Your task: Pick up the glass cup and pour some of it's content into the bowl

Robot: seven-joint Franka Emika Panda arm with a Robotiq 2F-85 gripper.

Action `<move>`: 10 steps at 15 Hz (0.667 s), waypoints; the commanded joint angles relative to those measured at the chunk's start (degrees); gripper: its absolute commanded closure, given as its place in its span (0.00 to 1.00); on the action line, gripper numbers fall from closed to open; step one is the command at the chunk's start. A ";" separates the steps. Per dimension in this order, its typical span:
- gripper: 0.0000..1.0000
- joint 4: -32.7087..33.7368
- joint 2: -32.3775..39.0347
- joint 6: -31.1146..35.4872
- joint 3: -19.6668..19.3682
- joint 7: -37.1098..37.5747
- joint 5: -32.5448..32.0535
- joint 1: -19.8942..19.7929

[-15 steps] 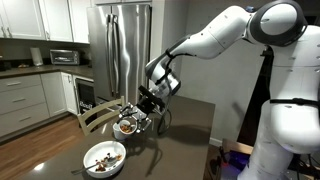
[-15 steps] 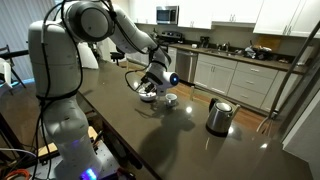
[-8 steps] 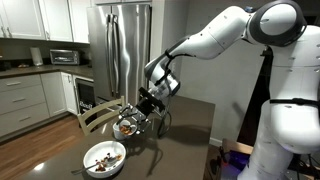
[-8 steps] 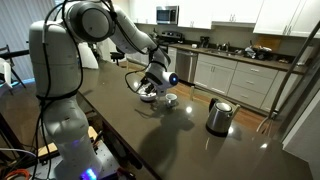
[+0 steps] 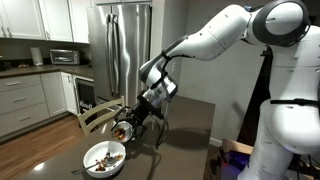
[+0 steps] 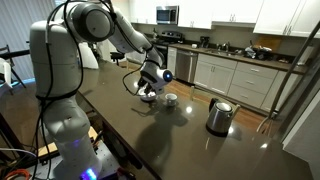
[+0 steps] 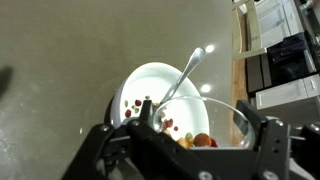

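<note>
My gripper (image 5: 130, 120) is shut on the glass cup (image 5: 122, 130) and holds it above the dark table, just beyond the bowl (image 5: 90, 163). In the wrist view the clear cup (image 7: 225, 112) sits between the two fingers of the gripper (image 7: 200, 135). The brownish-orange content (image 7: 195, 140) lies at its low side. Beneath it is the white bowl (image 7: 140, 78) with dark bits and a spoon (image 7: 186, 72) in it. In an exterior view the gripper (image 6: 150, 88) hides the cup.
A white handled mug (image 6: 170, 99) and a steel kettle (image 6: 219, 116) stand on the dark table (image 6: 150, 140) past the gripper. A wooden chair back (image 5: 92, 116) rises at the table's far side. Kitchen counters and a steel fridge (image 5: 125, 45) stand behind.
The gripper has moved down and toward the bowl with the glass cup in it. The bowl, mug and kettle have not moved.
</note>
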 commanded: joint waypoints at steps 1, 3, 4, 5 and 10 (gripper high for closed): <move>0.41 0.56 0.48 2.54 0.94 -4.14 2.54 0.83; 0.41 0.78 0.81 3.17 1.34 -5.67 3.22 1.15; 0.41 0.95 1.01 3.63 1.58 -6.54 3.56 1.30; 0.41 1.11 1.19 4.05 1.79 -7.51 3.93 1.40; 0.41 2.56 2.98 5.97 2.62 -12.74 6.37 2.44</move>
